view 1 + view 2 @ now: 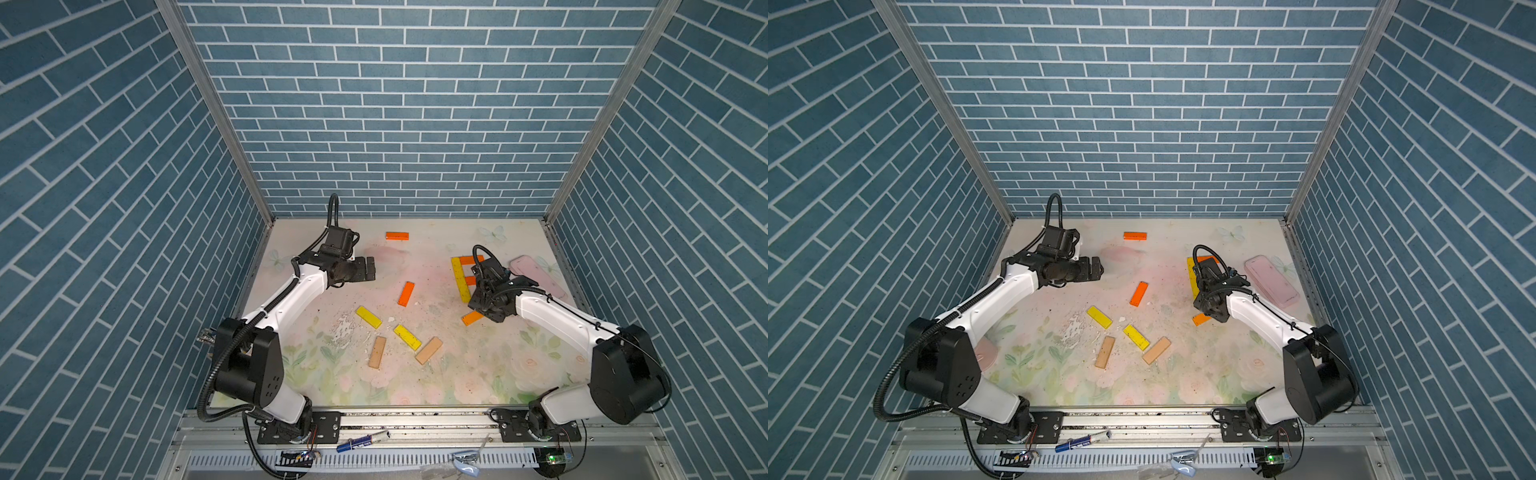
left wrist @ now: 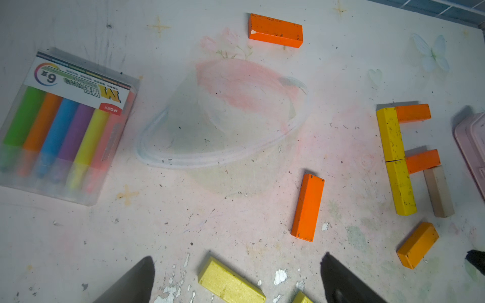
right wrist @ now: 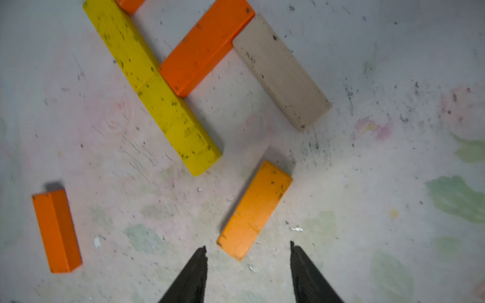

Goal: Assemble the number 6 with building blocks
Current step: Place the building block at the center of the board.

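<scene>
The building blocks lie on the floral table. At the right, two yellow blocks (image 3: pixel 157 86) form a line, with two orange blocks (image 3: pixel 204 47) branching off it and a tan block (image 3: pixel 282 72) at the second one's end. A paler orange block (image 3: pixel 254 210) lies flat and loose just past my right gripper (image 3: pixel 248 249), which is open and empty. In both top views the right wrist (image 1: pixel 490 299) covers much of this group. My left gripper (image 1: pixel 370 268) hovers open and empty at the back left, over bare table.
Loose blocks lie mid-table: orange (image 1: pixel 406 293), orange at the back (image 1: pixel 397 236), yellow (image 1: pixel 368 317), yellow (image 1: pixel 407 336), tan (image 1: pixel 377 352), tan (image 1: pixel 429 350). A pink case (image 1: pixel 536 276) lies at the right edge. A clear marker pack (image 2: pixel 65 126) lies at the left.
</scene>
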